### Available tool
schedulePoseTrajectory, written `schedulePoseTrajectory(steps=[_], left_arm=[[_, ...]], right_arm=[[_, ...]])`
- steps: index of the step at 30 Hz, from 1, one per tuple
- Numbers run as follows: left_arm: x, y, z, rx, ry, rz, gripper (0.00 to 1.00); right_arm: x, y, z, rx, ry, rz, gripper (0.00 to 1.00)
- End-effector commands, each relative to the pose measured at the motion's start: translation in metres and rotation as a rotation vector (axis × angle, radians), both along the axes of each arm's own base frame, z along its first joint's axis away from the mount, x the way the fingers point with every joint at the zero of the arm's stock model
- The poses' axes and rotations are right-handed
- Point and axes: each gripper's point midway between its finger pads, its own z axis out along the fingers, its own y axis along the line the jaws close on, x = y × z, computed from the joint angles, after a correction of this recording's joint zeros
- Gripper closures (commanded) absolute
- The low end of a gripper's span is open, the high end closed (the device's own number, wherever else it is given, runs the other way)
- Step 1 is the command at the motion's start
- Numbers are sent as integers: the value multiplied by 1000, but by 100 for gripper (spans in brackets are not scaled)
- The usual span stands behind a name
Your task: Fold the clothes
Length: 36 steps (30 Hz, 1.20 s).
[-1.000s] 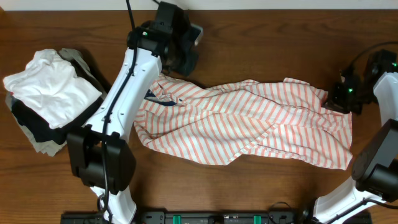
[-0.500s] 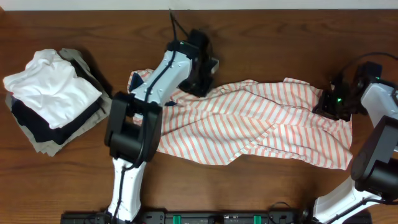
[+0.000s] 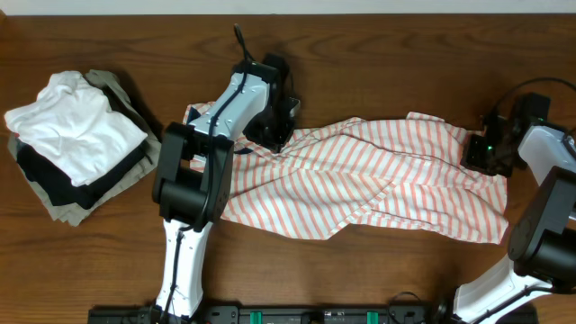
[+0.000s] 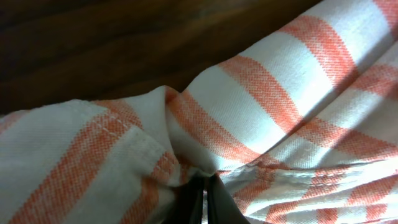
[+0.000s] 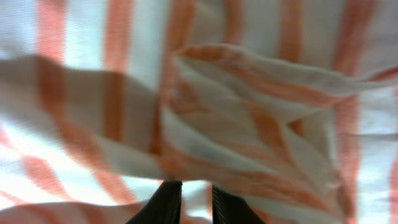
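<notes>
Since a second ago the left arm has swung away from the back edge of the counter [image 3: 387, 54] and bent over the striped shirt [image 3: 378, 175]. The left gripper [image 3: 273, 135] now sits lower on the shirt's back left part than it did half a second ago. The right gripper [image 3: 481, 155] has barely shifted and is at the shirt's right end, near the counter's right edge. The shirt itself lies much as before, spread and rumpled across the middle of the counter, with one corner poking out beyond the left arm. The overhead view hides both sets of fingertips, but the wrist views show them. On the left, the dark fingers [image 4: 194, 202] are pressed together with their tips down on the striped cloth, and bare wood lies just behind. On the right, the fingers [image 5: 163, 204] stand slightly apart with cloth showing through the slit, and I cannot tell whether they pinch it. Only the overhead view shows the pile of folded garments [image 3: 54, 184] near the left edge, well apart from the shirt, with a white garment [image 3: 72, 121] on top of dark and khaki ones.
</notes>
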Motion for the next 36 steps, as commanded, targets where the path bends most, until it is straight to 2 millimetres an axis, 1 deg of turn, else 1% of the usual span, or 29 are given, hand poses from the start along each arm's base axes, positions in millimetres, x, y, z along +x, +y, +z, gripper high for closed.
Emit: schedulePoseTrajectory(steps=[1, 6, 8, 9, 10, 14, 15, 17, 18, 22, 25, 26, 27, 29, 30, 32, 33, 34, 36], left_arm=[[-4, 27, -22, 74, 45, 40, 94], [1, 29, -23, 67, 28, 49, 92], [4, 27, -23, 63, 17, 48, 83], [5, 26, -23, 60, 10, 47, 79], [6, 25, -23, 54, 4, 47, 79], [17, 20, -24, 31, -33, 65, 79], [20, 19, -24, 28, -45, 75, 79], [26, 17, -24, 20, -69, 90, 79], [29, 16, -24, 16, -79, 99, 79], [37, 13, -24, 5, -109, 101, 79], [39, 14, -23, 7, -119, 100, 79], [40, 15, -22, 14, -121, 99, 79], [40, 17, -20, 21, -122, 92, 76], [39, 23, -10, 51, -127, 92, 74], [39, 26, -3, 65, -134, 92, 71], [38, 31, 16, 84, -162, 92, 70], [38, 33, 28, 92, -182, 94, 69], [38, 36, 42, 97, -205, 97, 69], [37, 40, 65, 105, -243, 111, 67]], right_arm=[[-9, -4, -19, -33, 68, -2, 84], [-17, -13, -42, -38, 123, -22, 83], [-19, -20, -50, -53, 135, -46, 84], [-19, -28, -53, -71, 137, -75, 85], [-18, -32, -54, -79, 130, -87, 85], [-4, -48, -52, -102, 58, -121, 85], [1, -51, -52, -105, 38, -124, 83], [8, -54, -50, -115, 4, -133, 79], [11, -55, -49, -118, -8, -137, 79], [19, -59, -47, -130, -37, -139, 76], [23, -61, -42, -132, -44, -139, 71], [24, -61, -38, -132, -42, -140, 67], [25, -62, -32, -131, -41, -139, 65], [29, -64, -14, -133, -47, -141, 59], [31, -65, -2, -136, -55, -144, 56], [38, -68, 29, -150, -92, -150, 51], [41, -70, 47, -159, -115, -151, 50], [42, -70, 65, -168, -138, -153, 48], [38, -69, 93, -181, -170, -155, 45]])
